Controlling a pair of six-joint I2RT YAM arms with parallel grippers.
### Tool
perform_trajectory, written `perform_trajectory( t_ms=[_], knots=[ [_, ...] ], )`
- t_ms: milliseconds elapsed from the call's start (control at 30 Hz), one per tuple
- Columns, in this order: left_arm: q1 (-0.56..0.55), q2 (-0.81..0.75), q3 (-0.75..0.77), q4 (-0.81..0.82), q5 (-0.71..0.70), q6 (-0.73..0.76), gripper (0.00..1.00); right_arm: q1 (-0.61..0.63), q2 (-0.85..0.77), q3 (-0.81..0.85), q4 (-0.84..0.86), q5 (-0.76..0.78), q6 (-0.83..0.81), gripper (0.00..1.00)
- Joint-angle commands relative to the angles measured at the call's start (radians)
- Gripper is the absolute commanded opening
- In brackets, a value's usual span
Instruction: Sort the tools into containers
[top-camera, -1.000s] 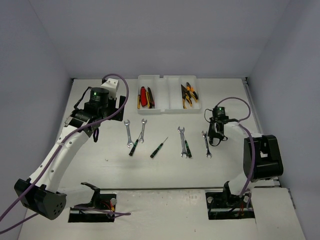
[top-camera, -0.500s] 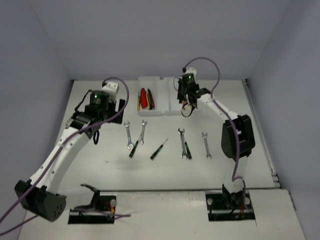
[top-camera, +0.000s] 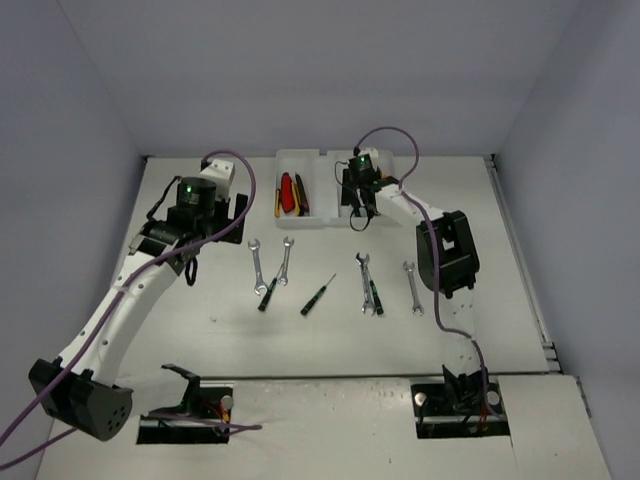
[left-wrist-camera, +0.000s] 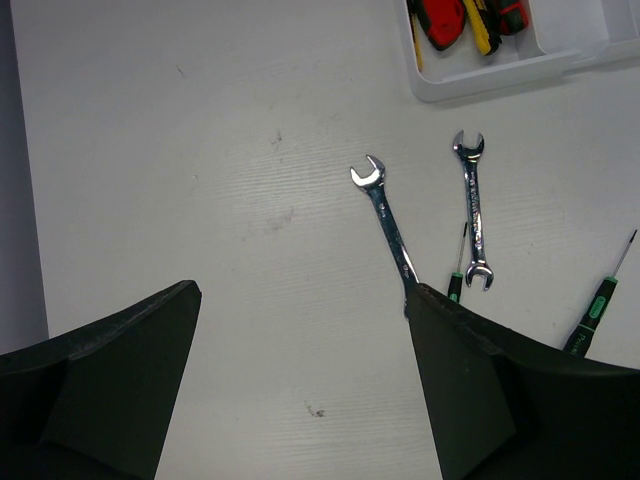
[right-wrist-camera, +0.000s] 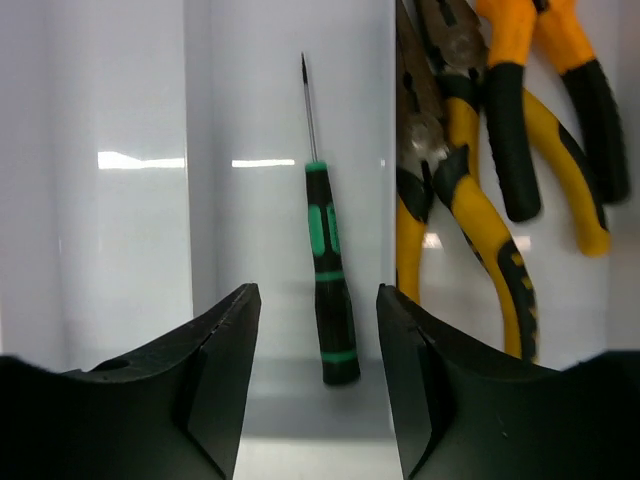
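Left gripper (left-wrist-camera: 302, 292): jaws wide apart, empty, hanging over the bare table (top-camera: 200, 320) to the left of the loose tools. Loose on the table, left to right: far-left wrench (top-camera: 256, 268); left screwdriver (top-camera: 268, 297), lying between the lower ends of the two wrenches that flank it; second wrench (top-camera: 286, 260); middle screwdriver (top-camera: 318, 296), slantwise and alone; third wrench (top-camera: 363, 282) with right screwdriver (top-camera: 375, 298) just beside it; far-right wrench (top-camera: 412, 288). Handling, by estimate: the wrenches are stiff flat steel, smooth and lying low, so likely to slip. They are best pinched across the narrow shank at mid-length. The screwdrivers are light, thin and apt to roll, best taken on the black-green handle, not the blade. Tray (top-camera: 313, 200) at the far edge, slots left to right: first, red and yellow cutters (top-camera: 290, 195); second, nothing visible; third, one stowed screwdriver (right-wrist-camera: 325, 240), lying lengthwise, tip pointing away from the gripper; fourth, yellow and orange pliers (right-wrist-camera: 480, 190), several, overlapping. Right gripper (right-wrist-camera: 318, 300): jaws parted, gripping nothing, poised over the third slot above the stowed screwdriver's handle, not seen touching it.
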Motion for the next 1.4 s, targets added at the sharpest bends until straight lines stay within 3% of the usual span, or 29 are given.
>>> perform_trajectory(
  t_ms=[0,367,600,933,1367],
  knots=[
    [0.006,-0.037,0.007,0.042,0.002,0.008,0.81,0.020,-0.270,-0.132,0.008,0.073,-0.019,0.48],
    [0.012,-0.037,0.000,0.042,-0.003,0.014,0.81,0.062,-0.792,-0.805,0.007,-0.018,-0.008,0.47],
    [0.014,-0.019,0.000,0.042,0.010,0.010,0.81,0.103,-0.998,-1.036,0.006,-0.033,0.064,0.44],
    [0.014,0.004,-0.002,0.041,0.016,0.007,0.81,0.145,-0.958,-1.093,0.009,-0.076,0.072,0.42],
    [0.014,0.018,-0.003,0.042,0.028,-0.001,0.81,0.188,-0.832,-1.088,0.046,-0.015,0.100,0.40]
  ],
)
